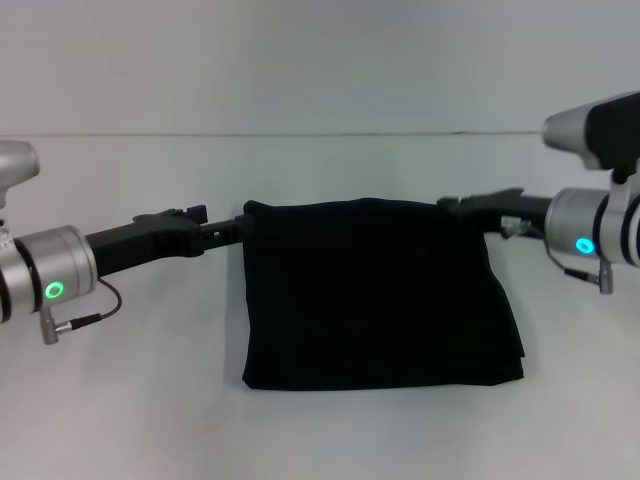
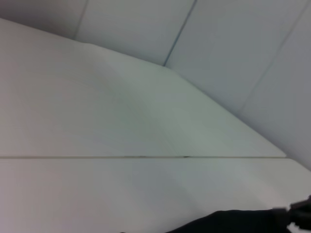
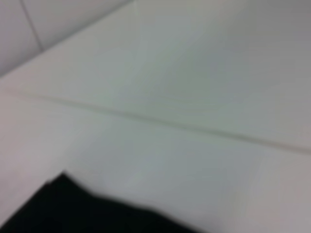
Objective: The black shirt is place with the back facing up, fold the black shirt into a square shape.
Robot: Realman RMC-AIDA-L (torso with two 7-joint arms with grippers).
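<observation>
On white table (image 1: 120, 400), soft rectangular black shirt (image 1: 375, 295) lies with left gripper (image 1: 238, 228) and right gripper (image 1: 450, 206) at far corners.

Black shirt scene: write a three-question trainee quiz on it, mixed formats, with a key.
1. True or false: the black shirt lies spread out full length with both sleeves showing.
2. Multiple choice: the left tool is at the shirt's A) near left corner, B) far left corner, C) centre.
3. Fill in: the right tool meets the shirt at its far ___ corner.

Key: 1 false, it is already folded into a compact block on the white table. 2 B. 3 right.
</observation>
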